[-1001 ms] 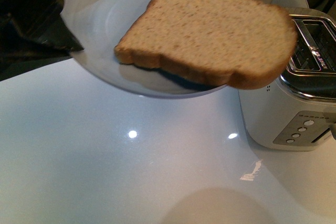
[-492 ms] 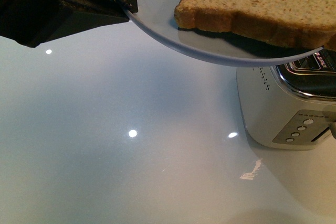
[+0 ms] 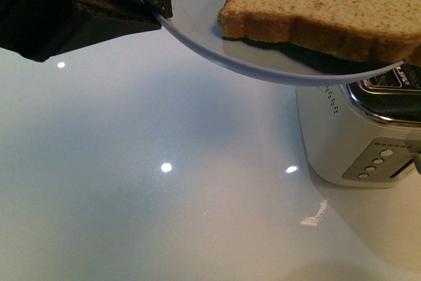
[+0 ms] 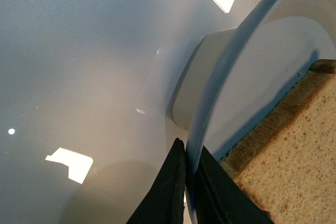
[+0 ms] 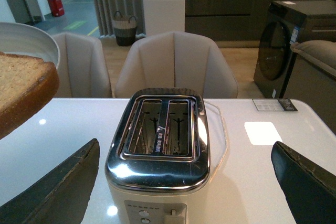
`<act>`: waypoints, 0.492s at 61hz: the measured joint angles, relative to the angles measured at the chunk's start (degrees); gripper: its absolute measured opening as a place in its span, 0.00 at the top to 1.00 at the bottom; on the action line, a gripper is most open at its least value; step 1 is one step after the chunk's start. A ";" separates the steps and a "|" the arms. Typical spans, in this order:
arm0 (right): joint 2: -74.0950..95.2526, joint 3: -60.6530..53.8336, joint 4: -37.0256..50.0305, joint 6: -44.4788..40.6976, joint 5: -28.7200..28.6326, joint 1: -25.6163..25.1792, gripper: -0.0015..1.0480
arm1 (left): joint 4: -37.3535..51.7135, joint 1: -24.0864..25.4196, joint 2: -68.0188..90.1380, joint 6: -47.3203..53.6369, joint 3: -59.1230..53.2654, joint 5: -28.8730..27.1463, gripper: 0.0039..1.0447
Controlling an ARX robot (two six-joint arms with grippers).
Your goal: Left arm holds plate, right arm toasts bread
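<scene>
My left gripper is shut on the rim of the pale grey-blue plate and holds it raised above the table at the upper part of the front view. The tan bread slice lies on the plate, reaching past its right edge over the toaster. In the left wrist view the black fingers pinch the plate rim, with the bread beside them. My right gripper is open, its fingers wide to either side of the toaster, whose two slots are empty. The bread and plate show at that view's edge.
The toaster stands on a glossy white table at the right. Beyond the table are beige chairs, a white pillar, a basket and a dark appliance. A small card lies on the table behind the toaster.
The plate with the bread has risen and moved right toward the toaster since a second ago. In the last half second it has hardly moved.
</scene>
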 joint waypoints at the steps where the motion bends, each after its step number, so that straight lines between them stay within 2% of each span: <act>1: 0.00 0.00 0.00 0.00 0.00 0.02 0.09 | 0.00 0.00 0.00 -0.02 -0.02 0.04 0.97; 30: 0.00 0.00 0.00 0.00 0.00 0.00 0.09 | 0.74 0.33 -0.13 0.00 -0.31 0.52 0.97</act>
